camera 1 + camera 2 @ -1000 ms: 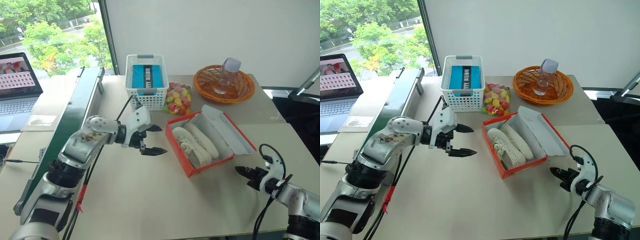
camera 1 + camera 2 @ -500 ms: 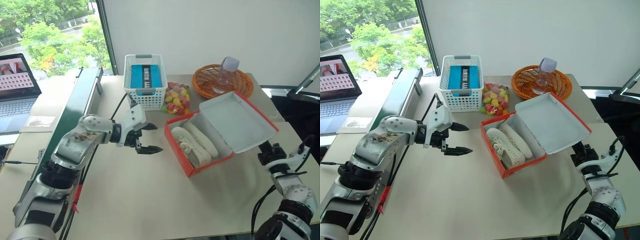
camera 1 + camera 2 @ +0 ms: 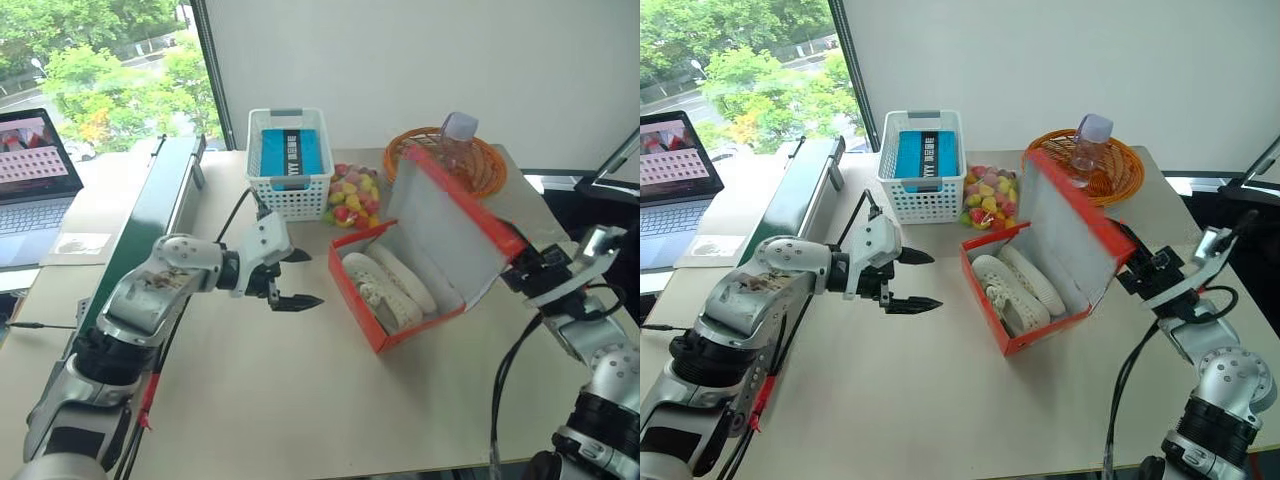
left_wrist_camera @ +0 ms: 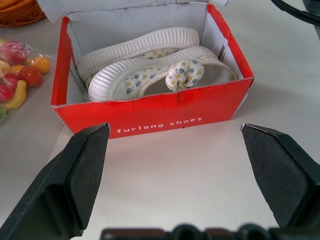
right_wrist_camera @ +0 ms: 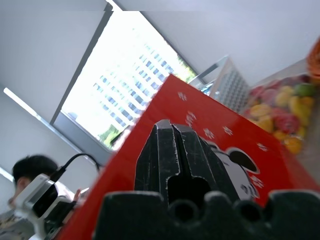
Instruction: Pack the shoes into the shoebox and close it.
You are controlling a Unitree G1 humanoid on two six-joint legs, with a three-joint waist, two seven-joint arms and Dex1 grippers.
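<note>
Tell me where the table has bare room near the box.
The widest free patch is the near tabletop, between the open left gripper and the orange-red cardboard shoebox. It is crowded behind: white mesh basket, bag of coloured fruit and orange wicker basket. The shut right gripper props the lid.

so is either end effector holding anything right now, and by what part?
Nothing is gripped. The left end effector hangs open beside the shoebox. The right end effector, shut, presses against the outside of the raised lid, pushing it.

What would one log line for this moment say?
shoes: in shoebox | lid: half raised | right gripper: shut, under lid | left gripper: open, empty
</note>
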